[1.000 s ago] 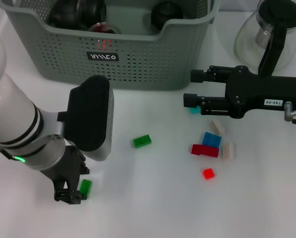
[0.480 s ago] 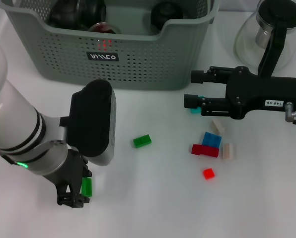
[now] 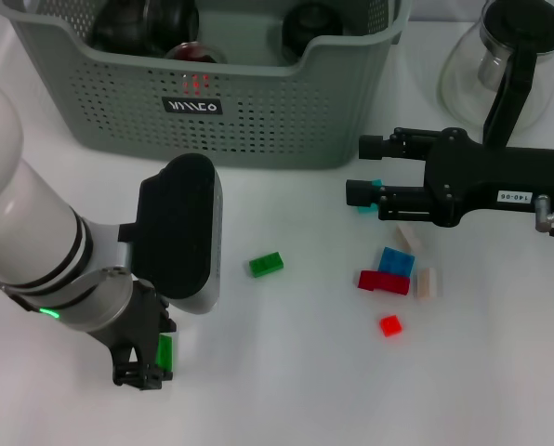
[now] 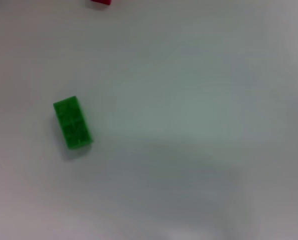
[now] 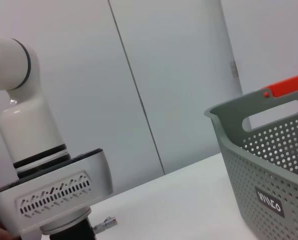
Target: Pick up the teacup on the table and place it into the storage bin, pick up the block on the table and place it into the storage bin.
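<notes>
The left gripper (image 3: 145, 364) is seen low at the near-left of the white worktop (image 3: 286, 372), pointed straight down, with a small green plastic block (image 3: 164, 352) caught between its black fingers; the gripper is judged clamped on that block, though only one edge of the block shows past the fingers. The block appears flat, long axis roughly front to back in the grasp.

The large grey-green perforated plastic storage bin (image 3: 258, 102) lies well apart, up and across the worktop from the left gripper, toward the far side. A carry forward and slightly inward, with a lift over the dipped rim, is judged to be needed. Dark rounded items are already seen inside the bin; whether they are teacups cannot be told.

A second green rectangular block (image 3: 266, 264) lies flat between the arms, long axis slightly slanted; it is also seen in the left wrist view (image 4: 72, 123).

The right gripper (image 3: 361, 170) is held level just in front of the bin, fingers apart and empty, above a cluster of red, blue and cream blocks (image 3: 396, 270). It is nearer that cluster.

A glass teapot with black handle (image 3: 509, 65) stands at the far right.
</notes>
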